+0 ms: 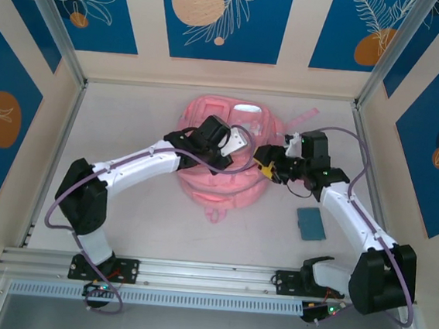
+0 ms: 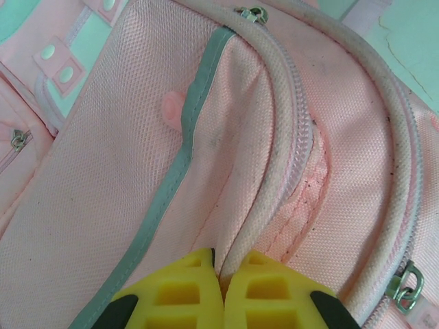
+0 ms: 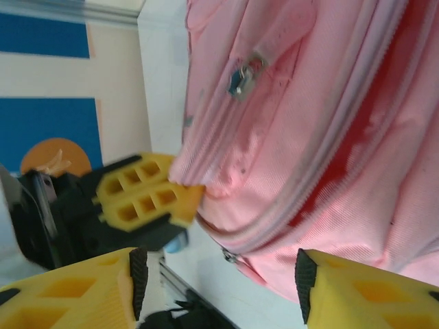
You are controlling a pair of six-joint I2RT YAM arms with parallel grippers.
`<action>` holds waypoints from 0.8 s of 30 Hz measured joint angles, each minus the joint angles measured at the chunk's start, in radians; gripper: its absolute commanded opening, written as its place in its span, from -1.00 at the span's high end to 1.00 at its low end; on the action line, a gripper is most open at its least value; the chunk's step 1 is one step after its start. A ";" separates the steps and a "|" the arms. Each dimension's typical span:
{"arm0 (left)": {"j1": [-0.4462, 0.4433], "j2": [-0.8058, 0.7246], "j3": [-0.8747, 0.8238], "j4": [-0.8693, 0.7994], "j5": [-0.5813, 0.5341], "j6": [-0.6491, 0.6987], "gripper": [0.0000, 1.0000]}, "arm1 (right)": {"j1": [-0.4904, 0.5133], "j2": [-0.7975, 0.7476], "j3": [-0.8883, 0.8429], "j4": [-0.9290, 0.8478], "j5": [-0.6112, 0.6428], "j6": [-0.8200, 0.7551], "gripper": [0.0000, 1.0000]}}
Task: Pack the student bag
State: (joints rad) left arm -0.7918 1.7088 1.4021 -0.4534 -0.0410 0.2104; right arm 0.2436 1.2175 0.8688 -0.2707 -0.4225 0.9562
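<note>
The student bag point(image 1: 224, 153) is a large pink backpack lying in the middle of the table. In the left wrist view its pink fabric point(image 2: 103, 171) is close up, and my left gripper point(image 2: 223, 274) is shut on the white zipper edge point(image 2: 274, 171) of the bag. From above, the left gripper point(image 1: 252, 163) sits over the middle of the bag. My right gripper point(image 1: 275, 170) is just beside it. In the right wrist view the right gripper point(image 3: 219, 281) stands open under the bag's edge point(image 3: 309, 103), holding nothing. The left gripper's yellow fingers point(image 3: 147, 195) pinch the fabric there.
A small teal notebook point(image 1: 311, 222) lies flat on the table, right of the bag, beside the right arm. Patterned walls close in the table on three sides. A metal rail point(image 1: 209, 276) runs along the near edge.
</note>
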 measured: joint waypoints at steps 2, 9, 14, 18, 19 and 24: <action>0.000 -0.005 -0.009 0.010 0.001 -0.003 1.00 | 0.000 0.043 0.037 -0.011 0.008 0.042 -0.30; 0.003 -0.013 -0.026 0.029 0.011 -0.010 1.00 | 0.011 0.172 0.061 -0.011 0.032 0.147 -0.33; 0.009 -0.013 -0.030 0.031 0.014 -0.018 1.00 | 0.027 0.199 0.081 0.002 0.031 0.187 -0.29; 0.012 -0.014 -0.031 0.037 0.015 -0.021 1.00 | 0.028 0.217 0.080 0.046 0.017 0.229 -0.31; 0.012 -0.014 -0.031 0.039 0.015 -0.022 1.00 | 0.029 0.220 0.080 0.059 0.014 0.239 -0.33; 0.022 -0.022 -0.038 0.050 0.015 -0.029 1.00 | 0.031 0.236 0.063 0.151 -0.012 0.294 -0.36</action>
State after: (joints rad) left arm -0.7700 1.6867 1.3640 -0.4038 -0.0257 0.1810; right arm 0.2749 1.4532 0.9318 -0.1192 -0.4343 1.2507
